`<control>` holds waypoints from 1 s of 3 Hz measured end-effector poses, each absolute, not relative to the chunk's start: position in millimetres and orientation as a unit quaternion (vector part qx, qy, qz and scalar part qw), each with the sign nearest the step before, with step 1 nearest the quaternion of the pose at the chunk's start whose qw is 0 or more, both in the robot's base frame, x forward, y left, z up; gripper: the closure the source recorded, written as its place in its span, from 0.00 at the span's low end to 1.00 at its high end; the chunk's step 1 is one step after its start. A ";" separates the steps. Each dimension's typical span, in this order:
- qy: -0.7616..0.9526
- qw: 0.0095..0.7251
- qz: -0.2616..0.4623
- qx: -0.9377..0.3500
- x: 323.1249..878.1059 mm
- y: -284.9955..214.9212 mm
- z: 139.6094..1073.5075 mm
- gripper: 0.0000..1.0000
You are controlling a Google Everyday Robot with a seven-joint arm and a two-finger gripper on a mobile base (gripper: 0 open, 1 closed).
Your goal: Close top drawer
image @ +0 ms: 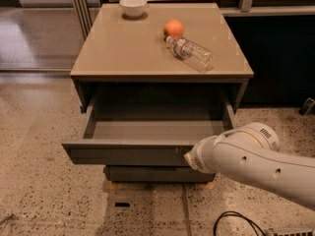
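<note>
Down at the bottom edge, a dark cable (231, 221) loops across the speckled floor (44, 191). Just above it the white arm (251, 159) sweeps in from the lower right. Its tip, the end effector (192, 159), sits right up against the front of the top drawer (123, 154), toward the right end of the panel. Whether the end effector is apart or together, I cannot tell; the arm's own bulk hides it. It looks to be touching the front, though contact is hard to confirm.

The task is barely underway, I'd say. The top drawer stands pulled well out of the cabinet (237, 90), its grey inner tray (152, 130) fully exposed and bare. The rest of the push home is left to do. Below it, a lower drawer front (157, 174) sits flush and shut.

Further back, on the tan surface (123, 48), a clear plastic bottle (191, 53) lies on its side. An orange (173, 28) sits just beside its cap end. A white bowl (133, 5) rests at the far edge.

As for writing, the bottle carries a label band, but nothing on it can be read. The arm shows a small dark ribbed patch and some dots, no legible text. No brand name turns up anywhere.
</note>
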State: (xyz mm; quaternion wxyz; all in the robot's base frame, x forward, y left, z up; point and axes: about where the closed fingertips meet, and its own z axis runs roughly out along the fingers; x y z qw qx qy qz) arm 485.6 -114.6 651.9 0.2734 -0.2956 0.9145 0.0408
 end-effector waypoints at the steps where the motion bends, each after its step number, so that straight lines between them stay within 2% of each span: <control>1: 0.920 0.280 0.030 -0.274 510.3 -113.9 651.0 1.00; 3: 0.922 0.289 0.034 -0.256 511.0 -116.2 656.6 1.00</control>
